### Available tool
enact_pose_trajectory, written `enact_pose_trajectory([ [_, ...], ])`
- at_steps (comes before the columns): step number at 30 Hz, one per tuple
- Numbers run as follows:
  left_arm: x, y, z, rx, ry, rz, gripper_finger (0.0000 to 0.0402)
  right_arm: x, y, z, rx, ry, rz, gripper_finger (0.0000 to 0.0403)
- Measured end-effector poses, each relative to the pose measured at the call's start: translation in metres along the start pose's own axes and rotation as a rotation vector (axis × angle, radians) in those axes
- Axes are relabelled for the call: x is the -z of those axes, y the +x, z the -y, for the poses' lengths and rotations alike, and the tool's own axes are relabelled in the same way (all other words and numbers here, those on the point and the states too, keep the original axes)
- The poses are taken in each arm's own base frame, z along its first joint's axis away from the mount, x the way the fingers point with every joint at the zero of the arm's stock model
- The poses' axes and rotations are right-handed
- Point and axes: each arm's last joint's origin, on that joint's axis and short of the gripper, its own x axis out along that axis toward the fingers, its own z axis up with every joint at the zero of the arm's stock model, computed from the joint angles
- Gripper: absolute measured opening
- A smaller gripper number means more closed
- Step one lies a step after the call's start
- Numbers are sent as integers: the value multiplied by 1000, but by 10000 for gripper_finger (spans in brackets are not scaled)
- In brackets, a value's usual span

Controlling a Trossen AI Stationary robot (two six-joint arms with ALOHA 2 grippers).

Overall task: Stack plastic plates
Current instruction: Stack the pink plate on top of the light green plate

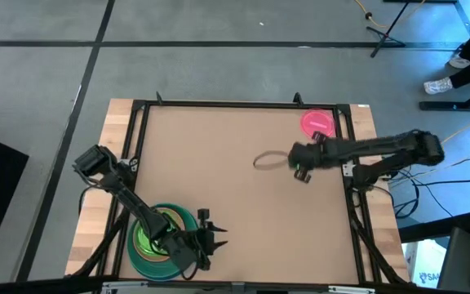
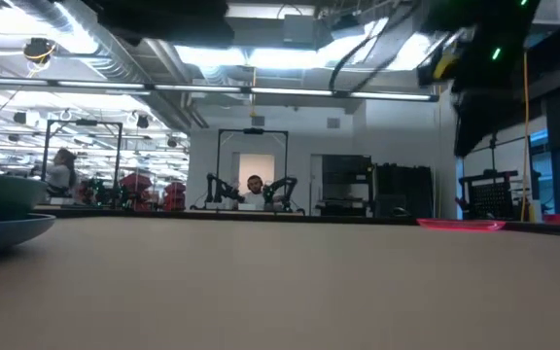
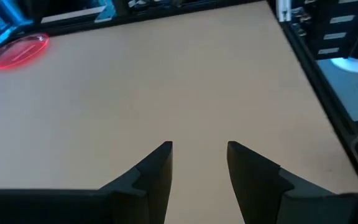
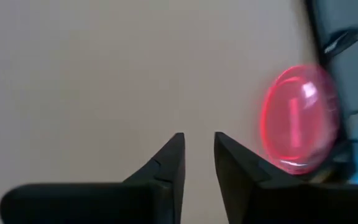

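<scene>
The stack of plates is partly hidden from above by the left arm crossing it, so its layers cannot be counted (green and blue rims show). In the low view only its edge enters the frame. Beside the right gripper's fingers the hot-pink plate is blurred. Those fingers are too small to read from above.

The desk has a matt, smooth tan top, pale wood side boards and a black frame. The pink plate is glossy, see-through plastic that catches the light. The stacked plates look like smooth plastic. The fingers are matt black.
</scene>
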Motion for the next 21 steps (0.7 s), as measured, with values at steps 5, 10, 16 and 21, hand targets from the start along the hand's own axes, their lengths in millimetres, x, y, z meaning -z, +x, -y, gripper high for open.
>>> enact_pose_trajectory([
  [5,1,-3,3,11,10,2,147,2,44,43,-33,151,-10,66],
  [10,1,-3,3,9,14,2,147,6,77,80,13,257,-45,65],
  [16,1,-3,3,9,15,2,147,3,104,106,-60,340,-60,109],
  [21,1,-3,3,13,19,-3,147,2,129,120,6,349,-92,156],
])
